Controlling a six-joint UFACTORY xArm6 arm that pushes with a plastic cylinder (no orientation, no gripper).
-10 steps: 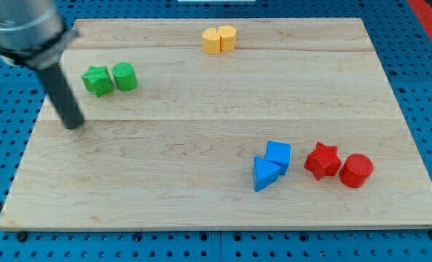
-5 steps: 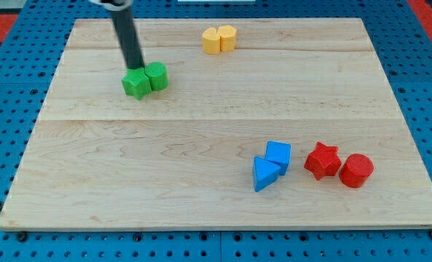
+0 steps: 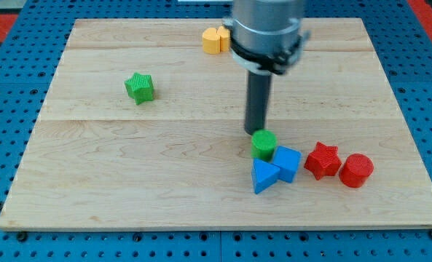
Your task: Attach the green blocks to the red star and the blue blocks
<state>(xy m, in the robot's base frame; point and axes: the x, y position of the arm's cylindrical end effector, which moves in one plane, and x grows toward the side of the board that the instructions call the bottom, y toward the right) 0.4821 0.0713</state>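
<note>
My tip point(image 3: 256, 132) rests against the upper-left edge of the green cylinder point(image 3: 264, 144). That cylinder touches the blue cube point(image 3: 286, 163), which sits against the blue triangular block point(image 3: 264, 176). The red star point(image 3: 322, 160) lies just right of the blue cube with a small gap, and the red cylinder point(image 3: 356, 170) touches the star on its right. The green star point(image 3: 140, 87) sits alone at the view's upper left, far from my tip.
Two yellow blocks point(image 3: 215, 39) sit at the view's top, partly hidden behind the arm's body point(image 3: 265, 33). The wooden board point(image 3: 114, 182) lies on a blue pegboard surface.
My tip has swept from the upper left to the lower centre, pushing the green cylinder away from the green star and against the blue cube. The blue cube has shifted slightly right.
</note>
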